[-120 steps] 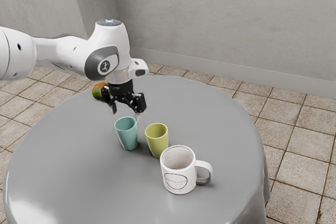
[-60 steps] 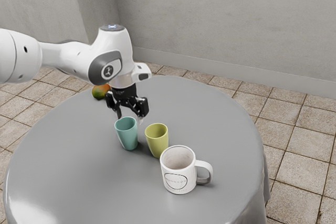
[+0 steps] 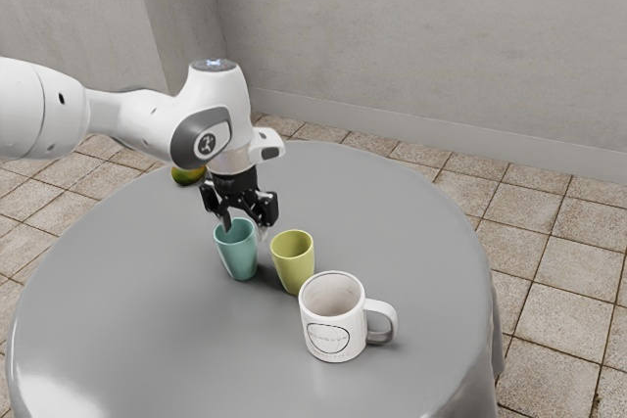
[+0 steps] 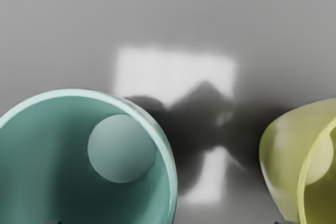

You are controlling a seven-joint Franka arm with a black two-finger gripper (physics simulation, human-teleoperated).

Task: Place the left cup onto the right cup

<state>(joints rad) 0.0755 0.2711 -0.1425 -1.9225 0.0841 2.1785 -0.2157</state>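
At centre-left of the exterior view, we log our gripper (image 3: 242,222), fingers spread wide, at the rim of the teal cup (image 3: 236,250). The green cup (image 3: 292,259) stands just right of it and the white mug (image 3: 338,318) lower right, all on the grey worktop (image 3: 411,232). In the wrist view, the teal cup lies under the hand, with the green cup beside it and apart.

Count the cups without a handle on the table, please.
2. The teal cup stands just below the gripper; the yellow-green cup stands beside it, toward the exterior view's right, next to the white mug.
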